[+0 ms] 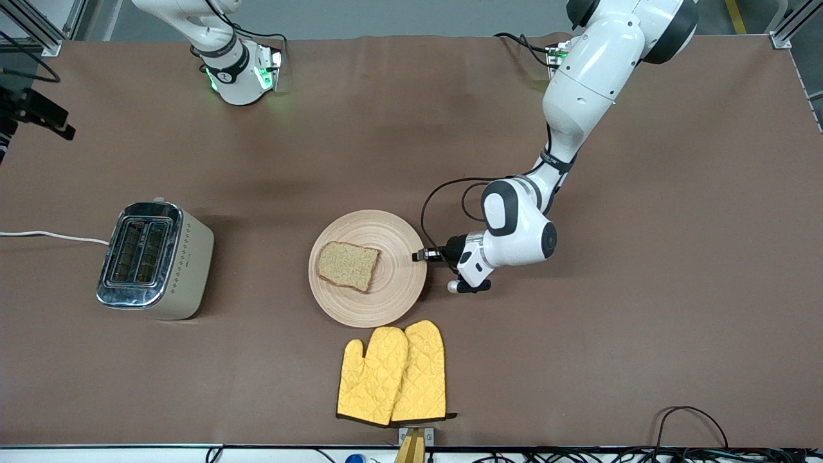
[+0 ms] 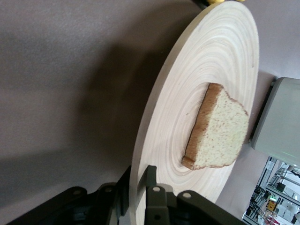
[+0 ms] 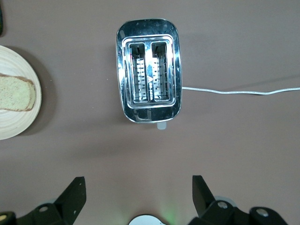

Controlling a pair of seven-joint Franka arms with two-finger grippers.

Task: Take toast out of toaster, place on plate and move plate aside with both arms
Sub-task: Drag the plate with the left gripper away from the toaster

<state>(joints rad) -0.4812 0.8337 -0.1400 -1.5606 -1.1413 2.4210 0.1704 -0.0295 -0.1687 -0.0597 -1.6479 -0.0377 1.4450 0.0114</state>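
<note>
The round beige plate lies mid-table with the toast, a speckled brown slice, flat on it. My left gripper is at the plate's edge toward the left arm's end, shut on the rim. In the left wrist view one finger lies over the plate and one under it, so the left gripper clamps the edge, with the toast farther in. My right gripper hangs open and empty high over the table, looking down on the toaster, the plate and the toast.
A chrome two-slot toaster stands toward the right arm's end, its white cord running off the table edge. Two yellow quilted oven mitts lie nearer the front camera than the plate. The toaster slots show nothing inside.
</note>
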